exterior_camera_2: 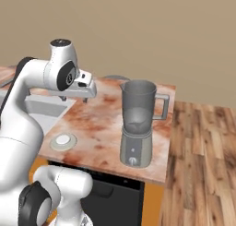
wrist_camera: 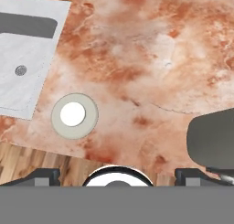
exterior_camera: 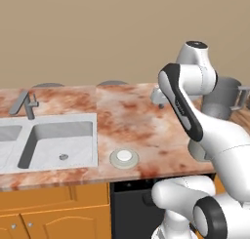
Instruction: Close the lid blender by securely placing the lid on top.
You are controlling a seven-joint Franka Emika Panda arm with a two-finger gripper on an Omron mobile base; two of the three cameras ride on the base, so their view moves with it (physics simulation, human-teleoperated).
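My pincer hangs in the air above the marbled red-and-cream counter, well clear of its surface. In the hand view my two dark fingertips sit far apart, one at each lower corner, so the pincer is spread wide. Nothing lies between them and they touch nothing.

The lid lies flat on the counter near its front edge, a pale grey-green ring with a white raised centre. In the left base view it sits just to the right of the sink, apart from the basin's rim. In the hand view the lid shows in the lower left, off to one side of my fingers and not beneath them. In the right base view the lid rests near the front edge of the counter, to the left of the blender and well apart from it.

The blender stands upright on the counter near its right end, with a smoky translucent jar, a side handle pointing right, and a tapered grey base with a small white knob. Its mouth is open, with no lid on it. A grey faucet stands behind the sink. Orange cabinet doors run below the counter, and wooden flooring lies to the right.
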